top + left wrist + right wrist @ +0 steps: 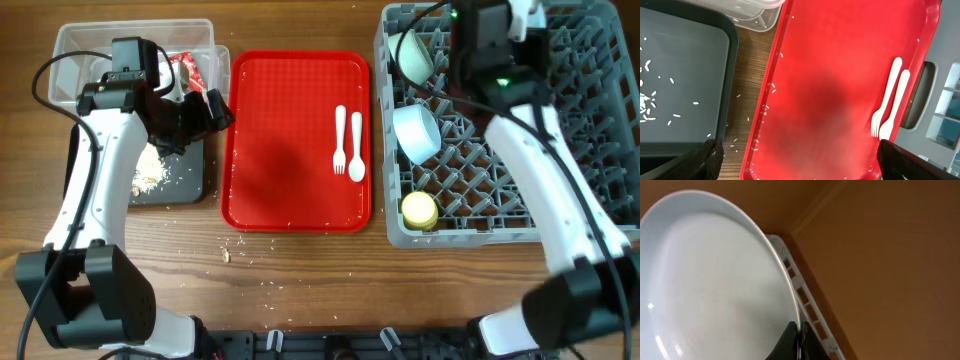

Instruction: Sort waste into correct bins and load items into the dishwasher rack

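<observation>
**Right gripper** point(799, 339): jaws closed tight on the rim of the pale plate point(715, 280), pinching its lower edge. In the wrist view the plate stands on edge and fills the left half of the picture. From overhead the arm is over the far middle part of the dishwasher rack point(590, 150), and the plate is hidden beneath it.

**Left gripper** point(800, 152): jaws wide apart, holding nothing. It hangs above the boundary between the black tray point(190, 185) and the left edge of the red tray point(285, 130).

**In the rack, left side:**
- One pale bowl point(415, 55) at the far corner, tipped on its side.
- A second bowl point(418, 132) nearer the middle, also tipped.
- The yellow cup point(420, 209) at the near corner.

**On the red tray:** white fork point(340, 140) and spoon point(357, 147) lie side by side, touching or nearly so, toward its right side.

**In the black tray:** a heap of rice scraps point(150, 172), with stray grains around it.

**In the clear tub** point(75, 45), behind the black tray: the red wrapper point(188, 68).

**On the table** point(300, 290): a few loose crumbs in front of the red tray.
</observation>
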Robot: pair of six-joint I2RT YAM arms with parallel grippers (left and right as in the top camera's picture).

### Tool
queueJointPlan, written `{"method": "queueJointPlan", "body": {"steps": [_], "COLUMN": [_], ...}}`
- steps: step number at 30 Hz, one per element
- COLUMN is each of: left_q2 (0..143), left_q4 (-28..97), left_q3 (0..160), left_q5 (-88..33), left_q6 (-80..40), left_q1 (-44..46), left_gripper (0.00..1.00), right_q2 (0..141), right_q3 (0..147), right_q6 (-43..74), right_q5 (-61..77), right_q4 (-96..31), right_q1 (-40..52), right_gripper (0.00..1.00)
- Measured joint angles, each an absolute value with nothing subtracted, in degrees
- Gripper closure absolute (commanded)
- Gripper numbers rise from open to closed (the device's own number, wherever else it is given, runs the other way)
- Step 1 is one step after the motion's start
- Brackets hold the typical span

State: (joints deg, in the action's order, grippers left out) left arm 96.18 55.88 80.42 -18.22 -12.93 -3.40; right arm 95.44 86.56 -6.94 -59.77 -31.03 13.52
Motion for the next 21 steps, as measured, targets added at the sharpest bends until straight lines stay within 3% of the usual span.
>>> {"method": "queueJointPlan", "body": {"steps": [9,10,11,14,21], "left_q2": [96.2,96.2,96.2,96.2,96.2], "left_q4": [55.9,55.9,55.9,55.9,56.0], "left_q3": [80.4,80.4,80.4,80.4,80.4], "left_q5": [-18.2,-18.2,-18.2,-18.2,-18.2], "left_q6": [-12.9,-12.9,-12.9,-12.9,-12.9], "left_q1": [-3.4,-3.4,-3.4,-3.4,-3.4], "left_gripper": [0.00,0.00,0.00,0.00,0.00], "right_q2": [105.5,105.8,105.8,105.9,105.2], "right_q3": [86.5,86.5,86.5,86.5,86.5], "right_q6": [-13.2,-13.2,-13.4,-13.5,-10.7], "right_q5": [-56.6,-55.9,-55.2,-52.8,-43.7], "right_q4": [-23.7,-23.7,-23.7,-23.5,-29.3], "right_q1": [13.7,13.7,13.7,13.7,13.7], "right_gripper": [0.95,0.80,0.57,0.39,0.23]}}
